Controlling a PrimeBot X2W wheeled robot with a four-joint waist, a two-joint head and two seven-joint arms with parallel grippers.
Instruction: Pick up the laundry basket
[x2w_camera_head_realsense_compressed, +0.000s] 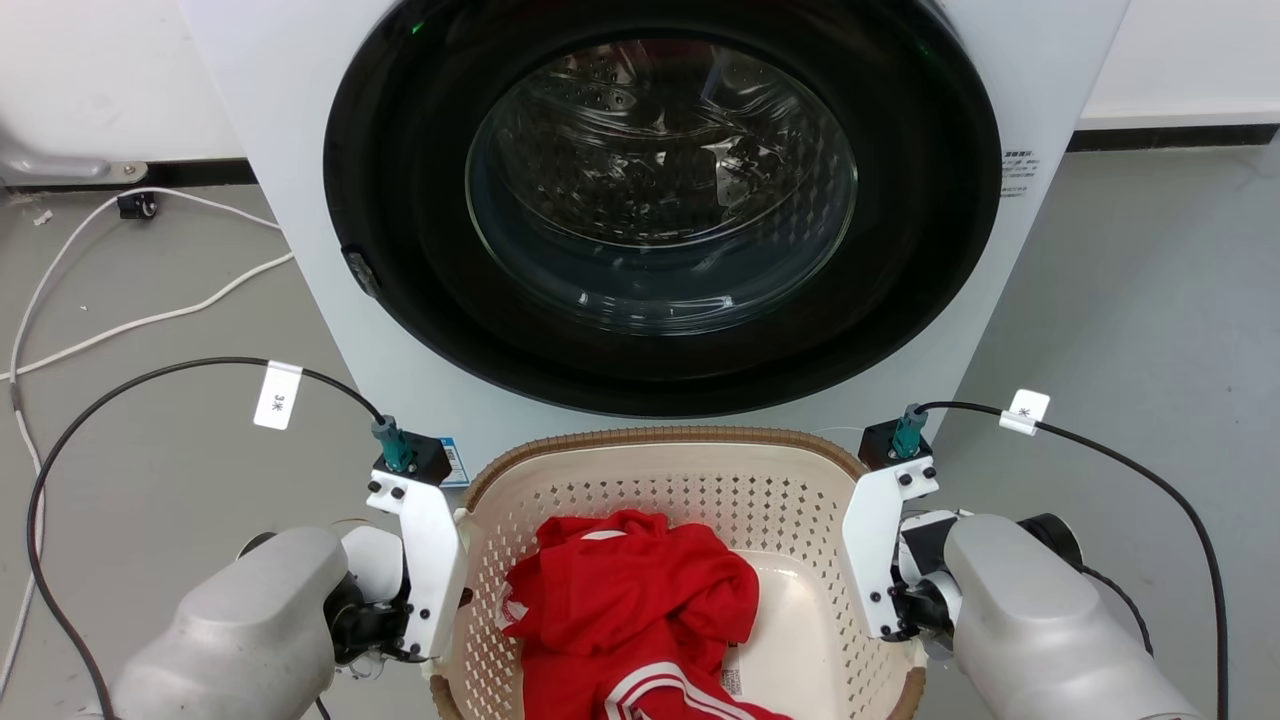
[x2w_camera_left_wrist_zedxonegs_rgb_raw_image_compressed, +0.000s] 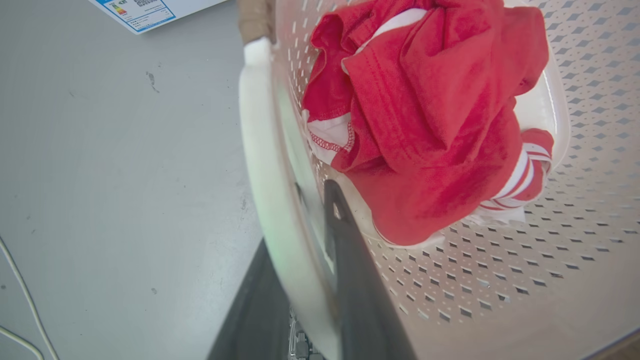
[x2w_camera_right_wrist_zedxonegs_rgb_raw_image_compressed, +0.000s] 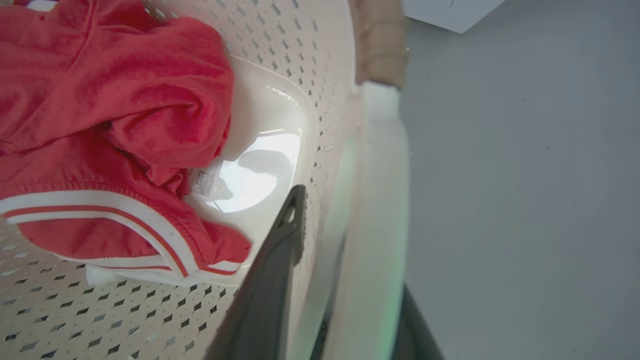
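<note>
Currently the laundry basket (x2w_camera_head_realsense_compressed: 662, 437) sits on the floor (x2w_camera_head_realsense_compressed: 1130, 300) directly in front of the washing machine (x2w_camera_head_realsense_compressed: 300, 120), its far rim close under the round door, with a crumpled red garment (x2w_camera_head_realsense_compressed: 630, 600) inside. Step in hand, as judged: securing the two-sided grip, lift not yet begun. The left tool (x2w_camera_left_wrist_zedxonegs_rgb_raw_image_compressed: 300, 220) straddles the basket's left white handle (x2w_camera_left_wrist_zedxonegs_rgb_raw_image_compressed: 262, 140), one dark finger (x2w_camera_left_wrist_zedxonegs_rgb_raw_image_compressed: 350, 260) inside against the perforated wall, the other outside over the floor. The right tool (x2w_camera_right_wrist_zedxonegs_rgb_raw_image_compressed: 350, 240) straddles the right handle (x2w_camera_right_wrist_zedxonegs_rgb_raw_image_compressed: 380, 175) in the same way, mirrored. Whether either tool is pressed home on its handle or merely set apart around it, I cannot tell; the fingers lie close on both faces. Next move calls for a confirmed pinch on both handles, then an even, simultaneous rise of both arms so the basket stays level and clears the washer front. The load is light and soft, and probably won't shift much.
</note>
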